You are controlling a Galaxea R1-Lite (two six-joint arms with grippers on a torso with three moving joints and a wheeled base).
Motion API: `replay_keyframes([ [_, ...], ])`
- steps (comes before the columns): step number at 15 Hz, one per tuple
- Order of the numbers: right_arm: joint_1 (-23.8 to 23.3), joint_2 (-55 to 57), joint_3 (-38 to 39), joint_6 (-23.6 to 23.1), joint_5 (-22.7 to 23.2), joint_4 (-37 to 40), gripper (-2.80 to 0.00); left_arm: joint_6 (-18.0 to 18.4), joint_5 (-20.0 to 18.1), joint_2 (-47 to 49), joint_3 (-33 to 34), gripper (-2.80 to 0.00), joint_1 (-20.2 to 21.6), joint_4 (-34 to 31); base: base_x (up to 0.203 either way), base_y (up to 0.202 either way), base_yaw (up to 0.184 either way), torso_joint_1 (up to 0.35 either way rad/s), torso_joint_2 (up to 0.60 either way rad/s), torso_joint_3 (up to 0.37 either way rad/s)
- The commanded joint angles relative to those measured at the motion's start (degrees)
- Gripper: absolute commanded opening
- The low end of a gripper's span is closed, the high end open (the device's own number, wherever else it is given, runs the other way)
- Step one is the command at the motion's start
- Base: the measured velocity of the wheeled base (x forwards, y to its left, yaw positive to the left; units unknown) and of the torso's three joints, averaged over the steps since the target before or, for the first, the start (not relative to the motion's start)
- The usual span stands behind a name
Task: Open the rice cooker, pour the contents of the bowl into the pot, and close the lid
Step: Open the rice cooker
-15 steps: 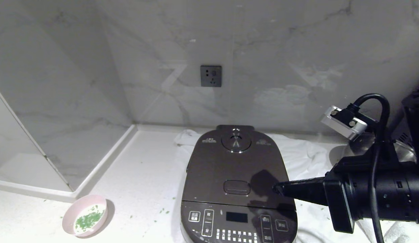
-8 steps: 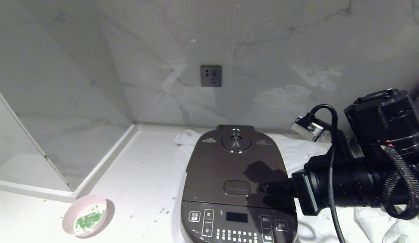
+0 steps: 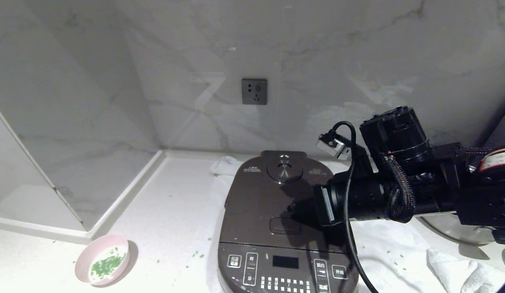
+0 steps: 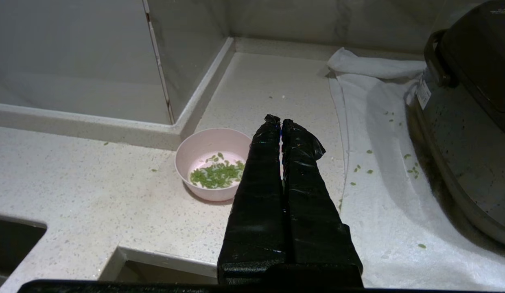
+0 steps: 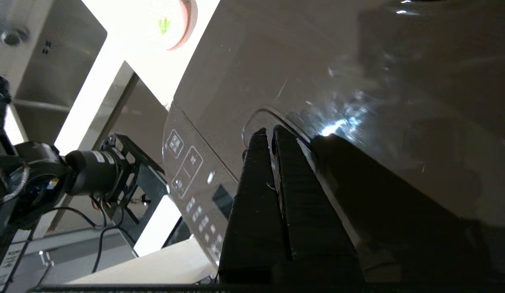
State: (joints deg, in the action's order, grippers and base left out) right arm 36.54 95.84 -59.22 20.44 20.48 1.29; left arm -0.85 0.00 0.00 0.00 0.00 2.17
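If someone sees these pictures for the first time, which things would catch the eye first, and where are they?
The dark rice cooker stands in the middle of the white counter, its lid closed. The right gripper comes in from the right, jaws shut, its tips low over the lid by the oval release button. At the near left sits a pink bowl of green bits.

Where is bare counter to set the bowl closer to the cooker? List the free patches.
Free: the white counter between the bowl and the rice cooker, up to the back wall, with only stray green bits. Crowded: right of the cooker, where the white cloth lies and the right gripper reaches over the lid.
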Motion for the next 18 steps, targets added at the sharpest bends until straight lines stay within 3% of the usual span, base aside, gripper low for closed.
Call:
replay_keyframes([
  [1, 0.46, 3.21, -1.12, 0.12, 0.11, 0.03, -2.80, -0.03, 0.01, -0.09, 0.79, -2.80, 0.00, 0.03, 0.000, 0.000, 0.000, 0.000, 0.00, 0.000],
  [18, 2.84, 7.17, 0.52, 1.53, -0.09, -0.06, -2.80, -0.03, 0.00, -0.09, 0.79, -2.80, 0.00, 0.03, 0.000, 0.000, 0.000, 0.000, 0.00, 0.000],
])
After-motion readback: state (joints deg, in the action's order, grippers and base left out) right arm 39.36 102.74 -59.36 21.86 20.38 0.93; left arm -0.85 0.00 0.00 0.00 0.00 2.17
